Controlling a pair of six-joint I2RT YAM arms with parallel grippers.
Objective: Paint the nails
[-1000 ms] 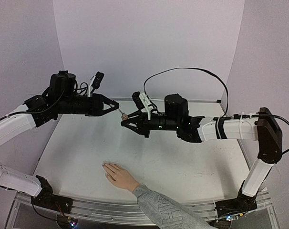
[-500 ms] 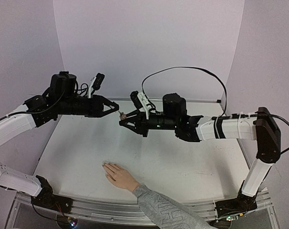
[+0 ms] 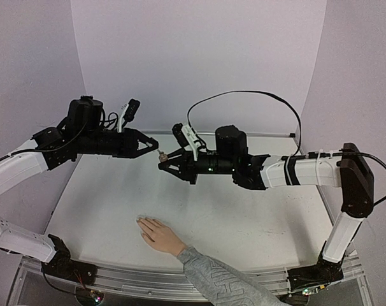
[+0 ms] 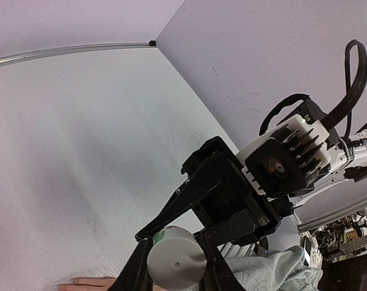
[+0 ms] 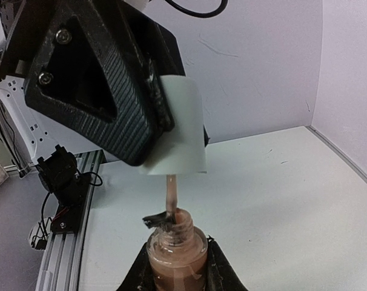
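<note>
Left gripper (image 3: 155, 148) is clamping the white cap (image 5: 177, 136), brush stem (image 5: 170, 194) sitting in the bottle (image 5: 177, 259) the right gripper (image 3: 164, 161) is pinching, so it's loading polish, I'd say, with the next move needing a steady descent to the nails (image 3: 141, 223) on the hand (image 3: 158, 236) lying well below.

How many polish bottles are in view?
1: the nail polish bottle sits in the right gripper, midair, its white cap held in the left gripper. No others visible.

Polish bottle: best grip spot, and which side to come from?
Grip the bottle on its round body below the neck, fingers closing from opposite sides. The neck is open and the brush goes in along its axis, so keep that end clear.
</note>
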